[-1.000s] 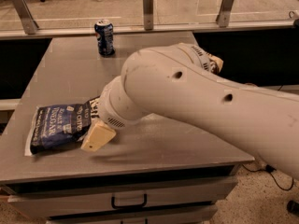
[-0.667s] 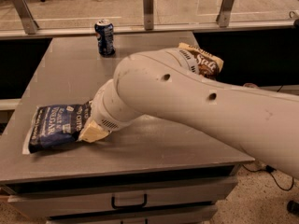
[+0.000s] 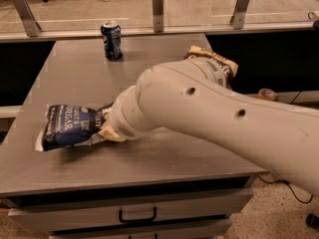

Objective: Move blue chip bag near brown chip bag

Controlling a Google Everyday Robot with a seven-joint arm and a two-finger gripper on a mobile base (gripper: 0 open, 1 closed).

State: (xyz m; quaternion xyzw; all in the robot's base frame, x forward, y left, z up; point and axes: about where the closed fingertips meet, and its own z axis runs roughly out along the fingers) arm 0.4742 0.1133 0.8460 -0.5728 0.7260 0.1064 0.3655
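Note:
The blue chip bag (image 3: pixel 70 126) lies at the left front of the grey table (image 3: pixel 164 158), its right end scrunched. My gripper (image 3: pixel 105 128) is at that right end, shut on it, with a cream fingertip (image 3: pixel 112 134) showing under the wrist. The bag's right end looks slightly raised. The brown chip bag (image 3: pixel 215 62) lies at the table's right back edge, partly hidden behind my big white arm (image 3: pixel 214 118).
A blue soda can (image 3: pixel 111 40) stands at the back left of the table. A glass rail with metal posts (image 3: pixel 157 6) runs behind the table. Drawers with a black handle (image 3: pixel 137 216) sit below the front edge. A tape roll (image 3: pixel 267 94) lies right of the table.
My gripper has closed on the bag's right end. The bag has crumpled and shifted slightly up and to the right.

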